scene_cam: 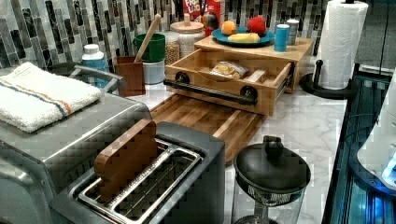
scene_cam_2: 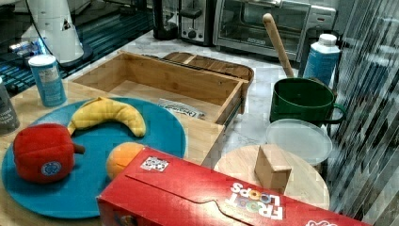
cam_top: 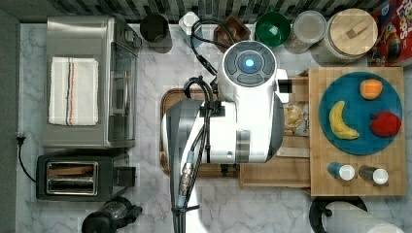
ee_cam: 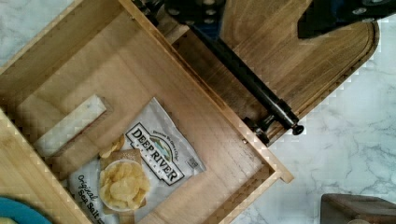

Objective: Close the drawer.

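My gripper [ee_cam: 261, 11], fingers' state unclear, hovers above the open drawer [ee_cam: 140, 93] holding a chip bag [ee_cam: 140, 168].

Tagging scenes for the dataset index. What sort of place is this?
Likely a kitchen counter, perhaps a mock-up: marble-look countertop with a toaster, a toaster oven, a paper towel roll, and an open drawer holding a chip bag.
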You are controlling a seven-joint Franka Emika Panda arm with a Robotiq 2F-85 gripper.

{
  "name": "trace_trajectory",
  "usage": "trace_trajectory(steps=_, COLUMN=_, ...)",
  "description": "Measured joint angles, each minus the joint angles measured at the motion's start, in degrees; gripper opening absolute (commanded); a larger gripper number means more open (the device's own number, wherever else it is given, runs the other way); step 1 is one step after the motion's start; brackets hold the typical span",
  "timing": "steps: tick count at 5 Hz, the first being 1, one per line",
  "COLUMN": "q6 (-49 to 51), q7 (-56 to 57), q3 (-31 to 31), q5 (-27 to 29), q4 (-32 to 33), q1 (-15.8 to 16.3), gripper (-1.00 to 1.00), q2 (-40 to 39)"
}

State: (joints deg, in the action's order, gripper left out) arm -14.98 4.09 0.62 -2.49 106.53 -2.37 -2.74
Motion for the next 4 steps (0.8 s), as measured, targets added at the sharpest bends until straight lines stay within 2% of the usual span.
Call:
trace_trajectory(steps=1, q6=-0.28, q7=0.01, q3=0.0, q5=-0.08, q4=0.06, q1=-0.2, gripper=-1.0, q2=-0.32)
trace_trajectory(steps=2, q6=-0.8, q7=0.01, q3=0.04, q5=0.0, q4=0.34, q1=-0.29, gripper=1.0, q2=-0.96)
trace_trajectory(steps=4, q6=-0.92, q7=2.48, q3=0.49, q5=0.1, q4=1.62, q1=-0.15, gripper=1.0, q2=-1.12)
